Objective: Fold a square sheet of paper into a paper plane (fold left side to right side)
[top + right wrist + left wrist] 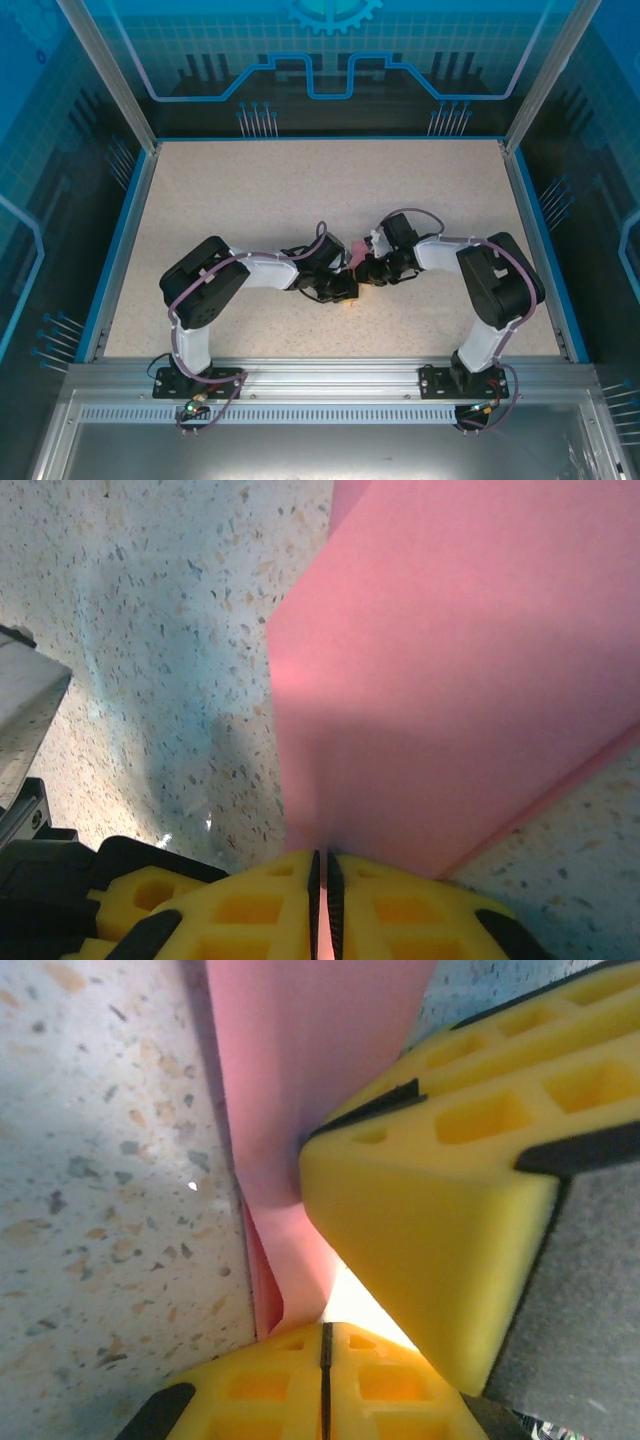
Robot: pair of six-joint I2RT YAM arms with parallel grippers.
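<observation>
Item: square sheet of paper (450, 680), mid-fold.
right gripper (320, 858) clamps it, 3 o'clock; left gripper (322, 1332) jaws together, 9 o'clock; next, likely: lay over, crease.

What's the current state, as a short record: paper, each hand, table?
paper: thin pink-red paper sheet, layered along one edge, held between both hands near table centre
left hand: left hand shut, pinching the sheet's edge
right hand: right hand shut on the sheet, fingertips close beside the left hand's
table: speckled beige tabletop
fold status: angular piece, not yet a slim dart
</observation>
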